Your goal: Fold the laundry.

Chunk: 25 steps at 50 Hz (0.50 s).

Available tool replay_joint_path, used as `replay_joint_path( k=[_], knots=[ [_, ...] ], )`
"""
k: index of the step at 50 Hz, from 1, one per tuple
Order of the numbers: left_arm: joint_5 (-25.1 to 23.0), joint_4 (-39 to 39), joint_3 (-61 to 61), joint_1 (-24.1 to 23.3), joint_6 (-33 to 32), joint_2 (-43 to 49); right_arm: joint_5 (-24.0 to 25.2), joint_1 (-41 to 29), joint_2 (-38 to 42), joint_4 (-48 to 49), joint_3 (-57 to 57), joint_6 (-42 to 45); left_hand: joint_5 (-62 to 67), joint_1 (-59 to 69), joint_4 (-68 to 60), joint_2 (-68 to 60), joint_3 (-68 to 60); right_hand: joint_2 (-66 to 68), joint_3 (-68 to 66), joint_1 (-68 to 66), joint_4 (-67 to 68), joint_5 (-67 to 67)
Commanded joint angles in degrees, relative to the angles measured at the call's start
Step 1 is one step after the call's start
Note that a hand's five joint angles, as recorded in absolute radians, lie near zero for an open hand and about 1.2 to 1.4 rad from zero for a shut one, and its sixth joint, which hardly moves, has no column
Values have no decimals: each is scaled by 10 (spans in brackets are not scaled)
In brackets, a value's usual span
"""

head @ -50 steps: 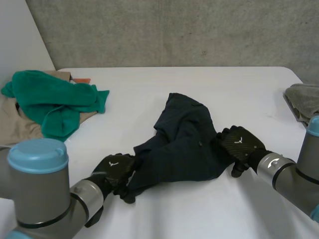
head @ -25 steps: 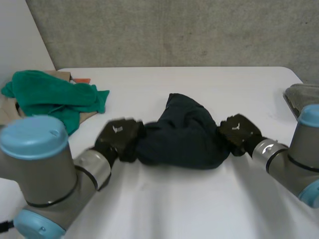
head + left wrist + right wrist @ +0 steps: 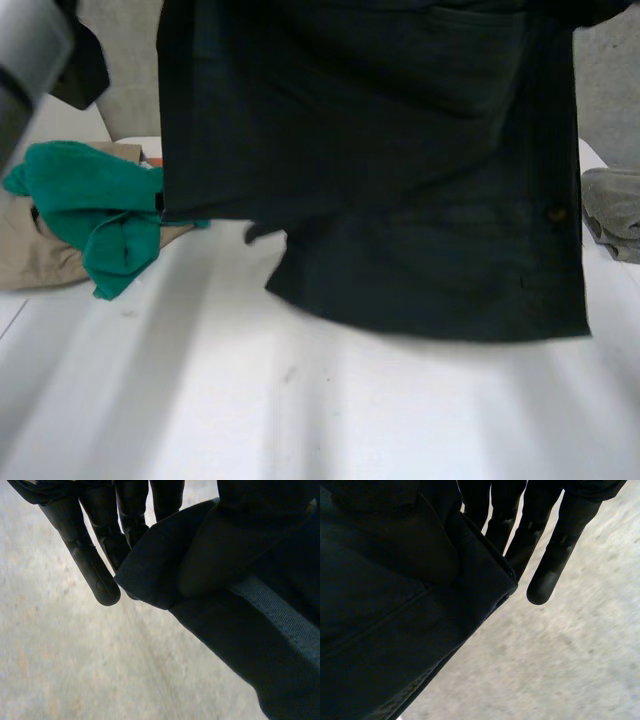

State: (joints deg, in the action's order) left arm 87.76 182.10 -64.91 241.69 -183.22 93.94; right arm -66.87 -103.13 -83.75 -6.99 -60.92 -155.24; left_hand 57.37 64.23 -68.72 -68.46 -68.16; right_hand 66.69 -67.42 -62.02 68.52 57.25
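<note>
Change: up it goes! Half a second ago the dark navy woven garment (image 3: 400, 200) lay bunched on the white table (image 3: 300, 420) between the two hands. Now it is hoisted high and spread like a curtain in front of the head camera.
Garment: it hangs flat and wide from its upper edge, and a small button shows near its right side. The lower hem is uneven, stepping down from a short left part to a longer right part. Whether the hem clears the table, I cannot tell.
Left hand: the left hand (image 3: 92, 565) has one upper corner. In its wrist view straight fingers sit behind the cloth and the thumb presses on the front, so the folded edge is pinched tight between them.
Right hand: the right hand (image 3: 552, 570) mirrors it at the other upper corner. Its fingers run behind the seamed edge and the thumb clamps the fabric from the front, a firm pinch.
Left arm: a grey section (image 3: 25, 50) of it shows raised beside the garment's left edge.
Pile on the left: a crumpled bright green towel (image 3: 90, 200) lies on top of a beige cloth (image 3: 30, 260), its right end partly hidden by the hanging garment.
Right edge: a folded grey cloth (image 3: 612, 205) rests at the table's right side, just beside the garment's right edge in the head view.
</note>
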Motion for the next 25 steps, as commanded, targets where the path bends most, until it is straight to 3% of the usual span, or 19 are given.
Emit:
replay_joint_path(
  k=[1,8,14,15,16,17,25],
  knots=[
    [0,9,53,15,-19,158,-48,-25,148,21,22,7,126,158,-113,-115,-118,133,-126,-180,115,127],
    [8,100,202,9,-105,344,-142,-29,280,140,83,7,126,158,-113,-115,-118,133,-126,-180,115,127],
    [4,215,365,8,-124,475,-228,-43,356,366,90,26,126,158,-113,-115,-118,133,-126,-180,115,127],
    [4,222,375,8,-124,482,-232,-45,361,388,89,30,13,45,0,-2,-5,-18,25,-29,-36,-23],
    [5,226,384,8,-124,488,-237,-48,366,402,89,34,-179,-148,193,190,187,-226,233,179,-244,-231],
    [6,227,391,8,-124,494,-243,-52,370,405,90,43,-539,-508,553,550,547,-567,574,520,-585,-573],
    [7,214,292,-6,-123,450,-191,-53,339,241,75,46,-572,-540,585,582,579,-567,574,520,-585,-573]
  ],
)
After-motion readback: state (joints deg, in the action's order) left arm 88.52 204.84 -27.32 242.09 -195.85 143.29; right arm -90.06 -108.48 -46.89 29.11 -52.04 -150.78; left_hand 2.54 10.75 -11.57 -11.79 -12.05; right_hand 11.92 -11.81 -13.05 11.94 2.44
